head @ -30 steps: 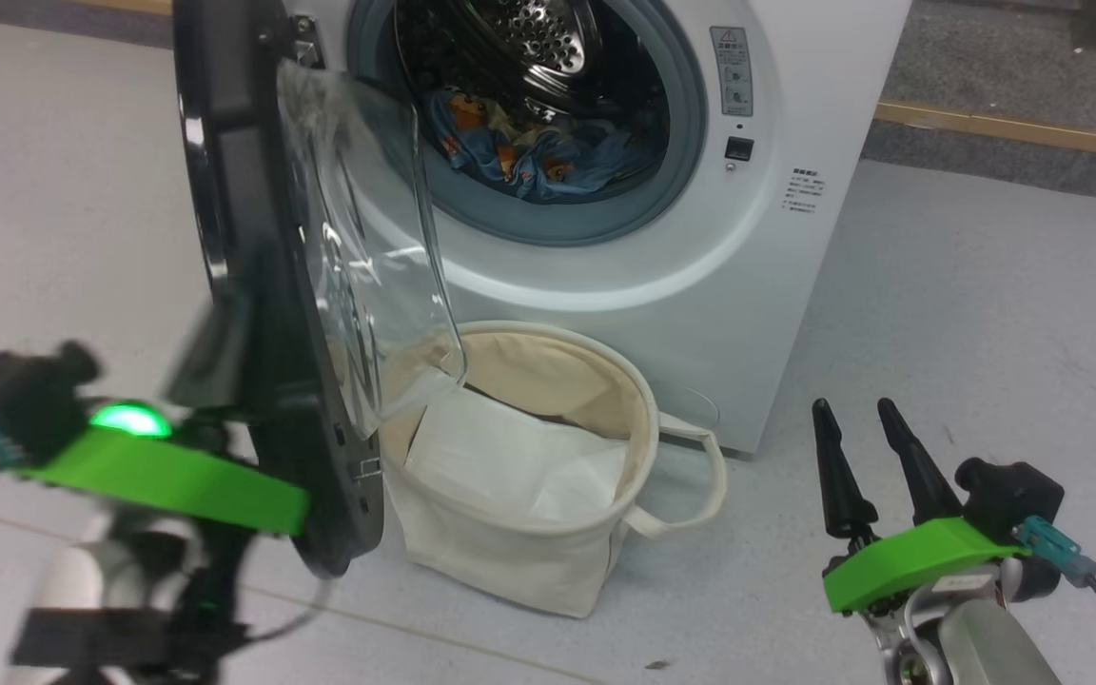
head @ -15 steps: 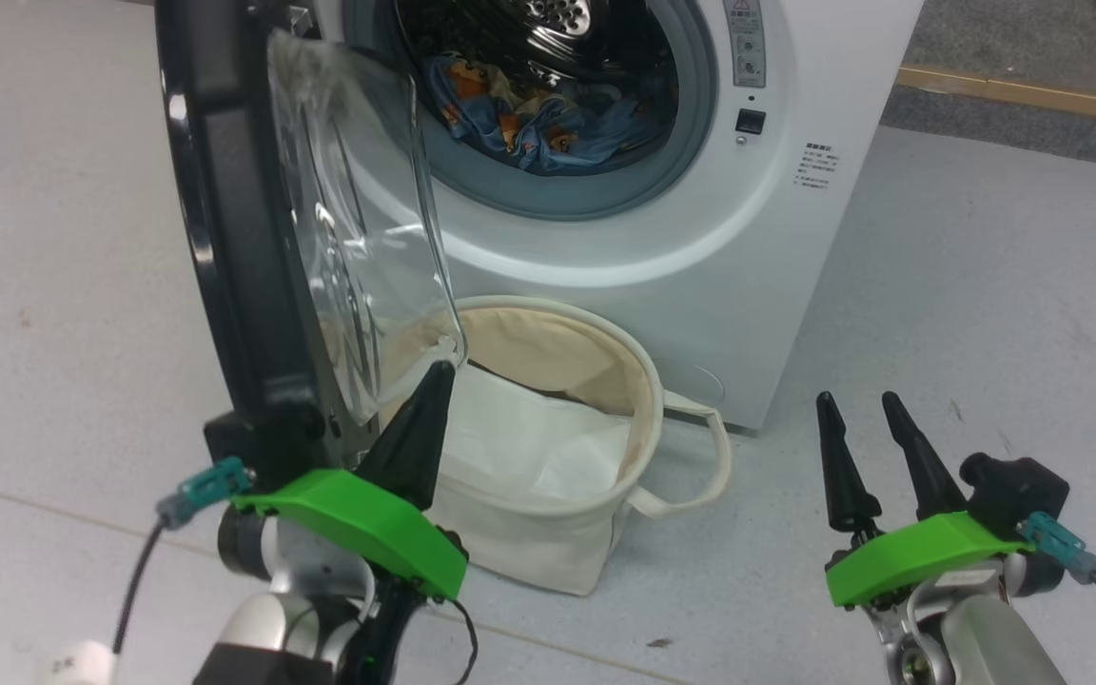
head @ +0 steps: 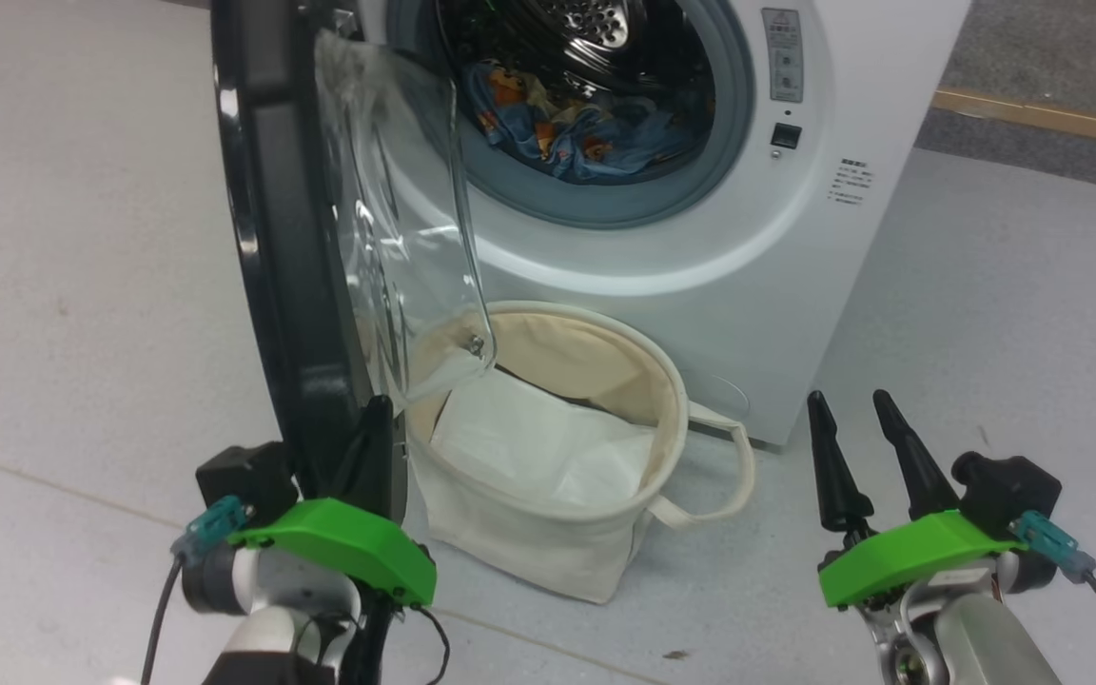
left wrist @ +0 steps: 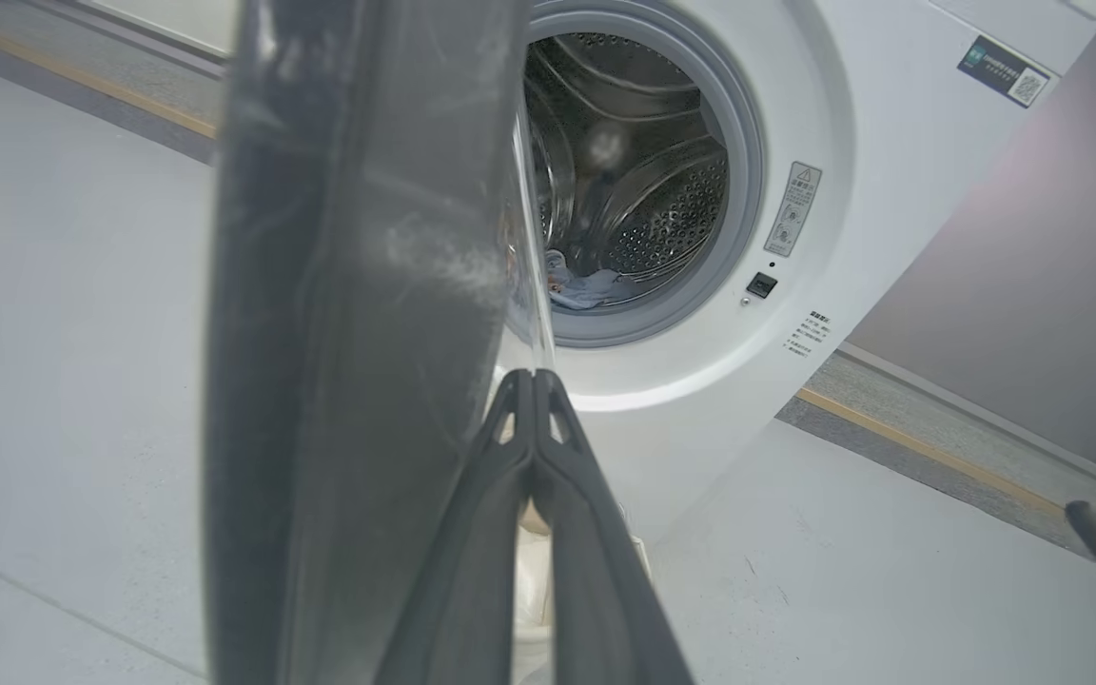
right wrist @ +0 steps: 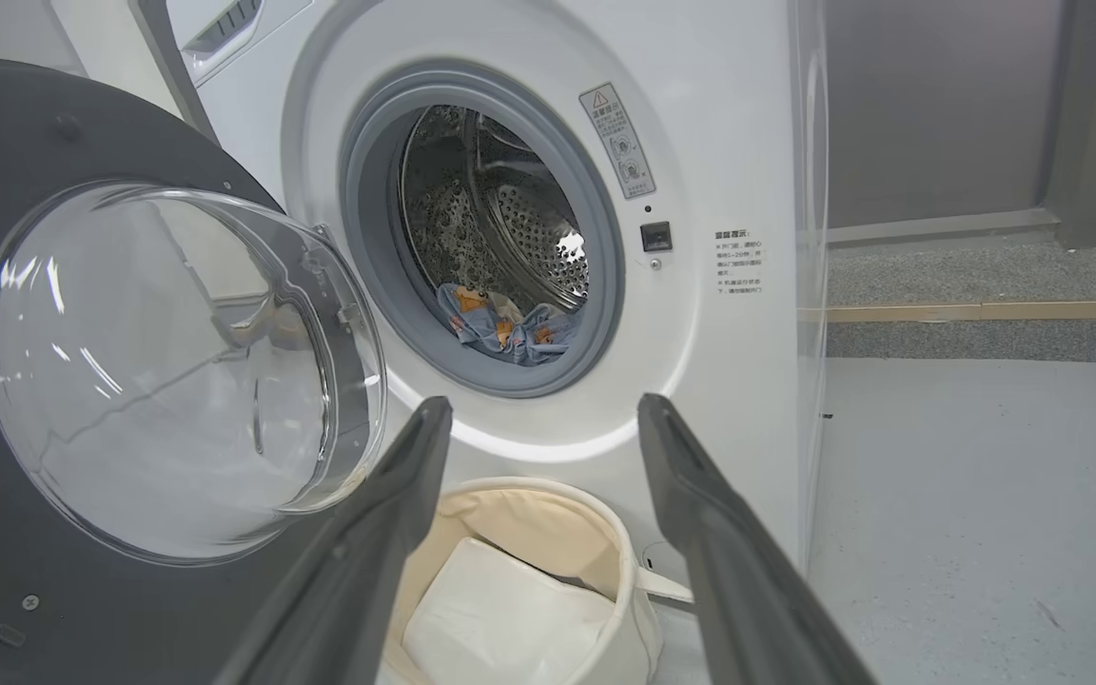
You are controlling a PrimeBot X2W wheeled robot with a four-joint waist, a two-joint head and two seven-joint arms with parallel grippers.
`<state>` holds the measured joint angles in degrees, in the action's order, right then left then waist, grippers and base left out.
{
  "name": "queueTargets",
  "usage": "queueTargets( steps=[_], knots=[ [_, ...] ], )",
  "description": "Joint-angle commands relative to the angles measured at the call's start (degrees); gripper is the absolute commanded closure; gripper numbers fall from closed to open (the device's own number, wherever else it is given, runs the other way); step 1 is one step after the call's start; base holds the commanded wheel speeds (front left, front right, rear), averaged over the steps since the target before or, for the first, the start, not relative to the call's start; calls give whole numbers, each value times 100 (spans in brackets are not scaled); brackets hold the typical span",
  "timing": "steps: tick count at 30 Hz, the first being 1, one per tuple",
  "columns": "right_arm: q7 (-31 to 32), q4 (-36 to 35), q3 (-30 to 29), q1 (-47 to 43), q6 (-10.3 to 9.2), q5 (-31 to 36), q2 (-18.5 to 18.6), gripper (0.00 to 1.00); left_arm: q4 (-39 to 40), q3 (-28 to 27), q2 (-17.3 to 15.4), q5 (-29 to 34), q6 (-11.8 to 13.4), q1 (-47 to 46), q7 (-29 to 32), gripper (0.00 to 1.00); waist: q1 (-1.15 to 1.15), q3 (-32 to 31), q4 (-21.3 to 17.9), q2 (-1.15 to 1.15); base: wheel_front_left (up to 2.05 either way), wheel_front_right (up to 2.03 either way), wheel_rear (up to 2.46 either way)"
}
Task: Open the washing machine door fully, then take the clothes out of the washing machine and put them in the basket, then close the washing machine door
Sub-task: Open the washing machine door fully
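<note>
One door point(head: 272, 238), half open and edge-on, stands just left of the left jaws, pressed shut by its lower inside face; the right jaws gape wide, well apart.

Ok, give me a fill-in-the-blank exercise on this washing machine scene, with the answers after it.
1. The washing machine door stands ___.
2. The clothes lie ___ the washing machine.
3. The basket holds a folded ___ sheet.
4. The left end effector is ___.
Missing words: open; inside; white; shut.
</note>
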<state>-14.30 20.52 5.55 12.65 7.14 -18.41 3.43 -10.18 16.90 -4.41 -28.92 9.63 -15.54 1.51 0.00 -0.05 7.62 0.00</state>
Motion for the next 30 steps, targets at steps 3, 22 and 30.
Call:
queueTargets(
  steps=[3,22,30],
  knots=[
    [-70,-279,168,168,35,25,-48,0,69,-305,-113,26,53,-349,-203,100,0,-8,118,0,0,0,0],
    [-70,-480,535,398,35,17,-55,0,-651,-949,-790,39,170,-969,-619,100,0,441,1089,0,0,0,0],
    [-70,-487,628,580,35,154,-53,0,-1241,-1155,-876,-91,79,-1553,-891,100,0,850,1592,0,0,0,0]
  ],
)
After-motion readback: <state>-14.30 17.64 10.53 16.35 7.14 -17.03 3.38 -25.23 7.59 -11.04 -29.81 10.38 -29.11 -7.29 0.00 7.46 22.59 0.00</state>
